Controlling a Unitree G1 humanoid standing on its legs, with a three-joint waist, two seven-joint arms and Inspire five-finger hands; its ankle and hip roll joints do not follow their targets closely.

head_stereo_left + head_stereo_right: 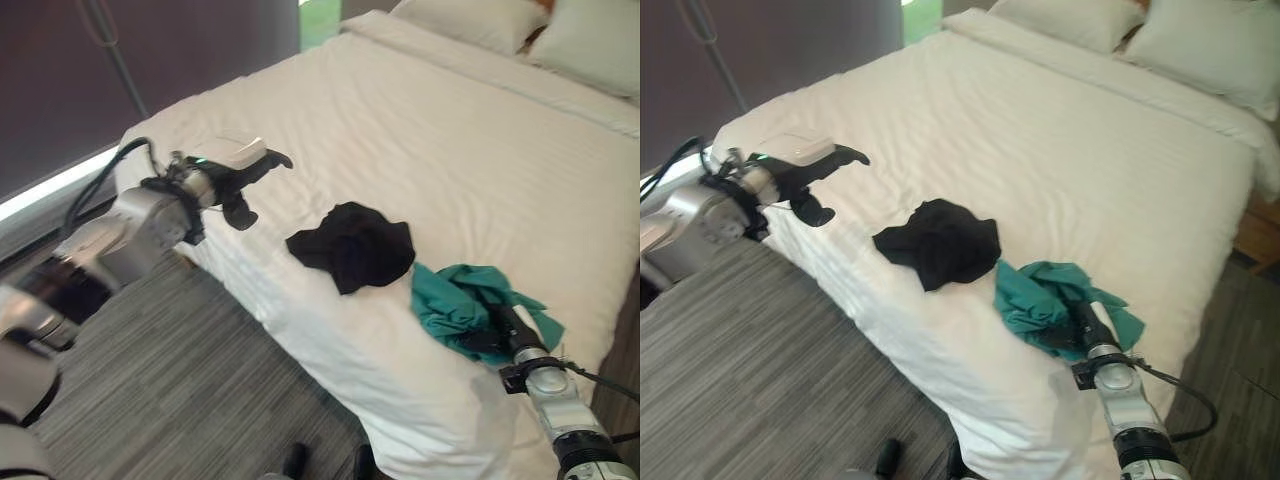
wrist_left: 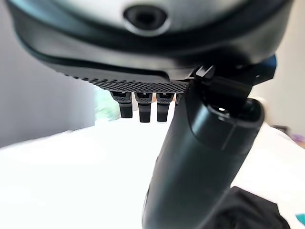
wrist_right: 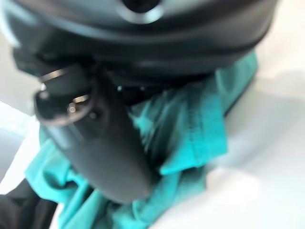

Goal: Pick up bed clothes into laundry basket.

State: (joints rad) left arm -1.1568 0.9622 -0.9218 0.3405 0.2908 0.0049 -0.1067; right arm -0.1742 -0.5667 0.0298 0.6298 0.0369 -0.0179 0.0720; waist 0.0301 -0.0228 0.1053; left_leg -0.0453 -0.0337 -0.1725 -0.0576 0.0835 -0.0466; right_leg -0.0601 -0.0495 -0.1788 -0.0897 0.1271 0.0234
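A wide bed covered in a white striped duvet [image 1: 430, 130] is carrying two white pillows [image 1: 470, 20] at its far end. A crumpled black garment [image 1: 352, 245] is lying near the front edge, with a bunched teal garment [image 1: 455, 300] just beside it, possibly touching it.

A big bed [image 1: 420, 130] with a white cover takes up most of the room. Two white pillows [image 1: 480, 20] lie at its far end. The floor [image 1: 180, 370] is grey with thin stripes. Beside the bed is a dark wall [image 1: 60, 70], with a bright strip of light [image 1: 50, 190] low down.
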